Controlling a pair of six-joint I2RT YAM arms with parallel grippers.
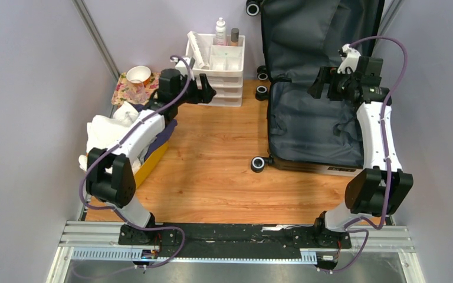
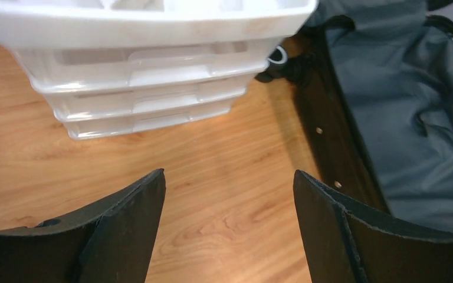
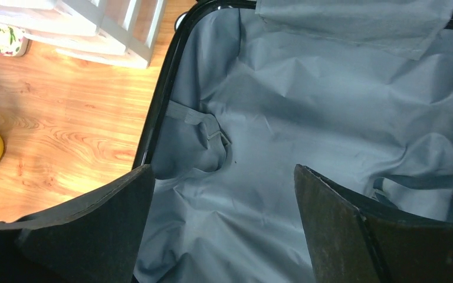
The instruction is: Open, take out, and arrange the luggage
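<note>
Your luggage (image 1: 309,127) lies open on the counter (image 1: 212,165). Right jaws wide, empty, over it; left jaws wide, empty, facing the organizer (image 1: 225,88).

I can't read any text, brand or number in my three views. Labels on the two bottles (image 1: 220,29) atop the white organizer (image 1: 230,79) are too small to make out; luggage (image 1: 312,127) lining shows me nothing legible

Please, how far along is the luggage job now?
Done: luggage open, only grey lining showing; bottles in the white organizer, clothes on the yellow bin. In hand: nothing, left pincer and right pincer are open, empty. Left: seemingly little, perhaps final tidying.
</note>
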